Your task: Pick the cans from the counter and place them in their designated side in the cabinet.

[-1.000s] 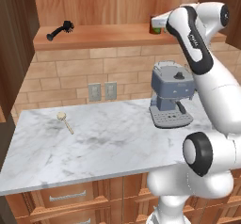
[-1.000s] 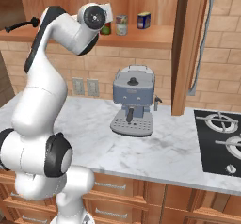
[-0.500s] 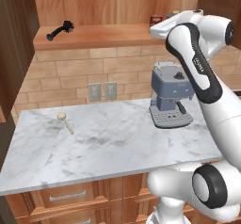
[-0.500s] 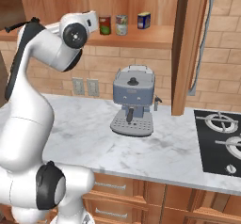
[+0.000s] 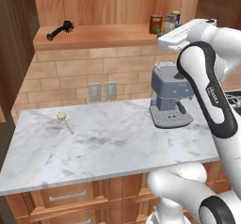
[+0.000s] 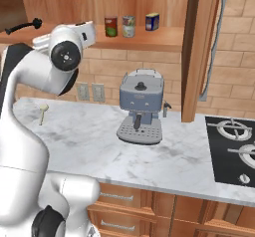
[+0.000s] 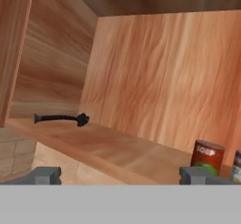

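On the reddish-brown wooden cabinet's plank shelf, the dark red can with a green band and the silver can with a yellow-and-red label stand side by side; a blue can sits at their 3 o'clock. The two-finger gripper is spread wide and empty, the red can at its 2 o'clock.

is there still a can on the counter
No, the counter bears a coffee machine and a small spoon; both cans stand on the cabinet shelf.

Arm pulled back from cabinet shelf.
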You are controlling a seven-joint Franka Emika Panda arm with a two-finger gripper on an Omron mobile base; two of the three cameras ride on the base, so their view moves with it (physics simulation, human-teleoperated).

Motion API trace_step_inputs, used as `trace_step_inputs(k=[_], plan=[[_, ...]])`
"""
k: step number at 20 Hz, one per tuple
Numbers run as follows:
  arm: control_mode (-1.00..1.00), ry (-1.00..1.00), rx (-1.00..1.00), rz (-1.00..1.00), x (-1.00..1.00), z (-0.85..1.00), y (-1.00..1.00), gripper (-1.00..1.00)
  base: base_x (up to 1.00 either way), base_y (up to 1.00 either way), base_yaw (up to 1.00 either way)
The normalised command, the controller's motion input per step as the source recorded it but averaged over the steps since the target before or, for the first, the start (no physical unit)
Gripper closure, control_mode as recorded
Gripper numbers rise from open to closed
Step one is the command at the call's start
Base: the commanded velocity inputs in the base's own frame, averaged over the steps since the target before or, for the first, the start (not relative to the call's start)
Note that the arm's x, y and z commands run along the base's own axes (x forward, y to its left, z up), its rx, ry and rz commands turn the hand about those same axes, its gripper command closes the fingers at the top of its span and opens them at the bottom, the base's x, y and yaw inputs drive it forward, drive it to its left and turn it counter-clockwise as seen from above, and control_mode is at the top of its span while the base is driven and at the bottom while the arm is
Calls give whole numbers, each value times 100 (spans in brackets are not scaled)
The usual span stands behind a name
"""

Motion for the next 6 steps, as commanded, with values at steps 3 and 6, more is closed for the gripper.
trace_step_inputs(k=[3,6], plan=[[-100,5,0,4,-70,-1,-2,-100,0,0,0],[-100,1,0,5,-75,-13,-2,-100,0,0,0]])
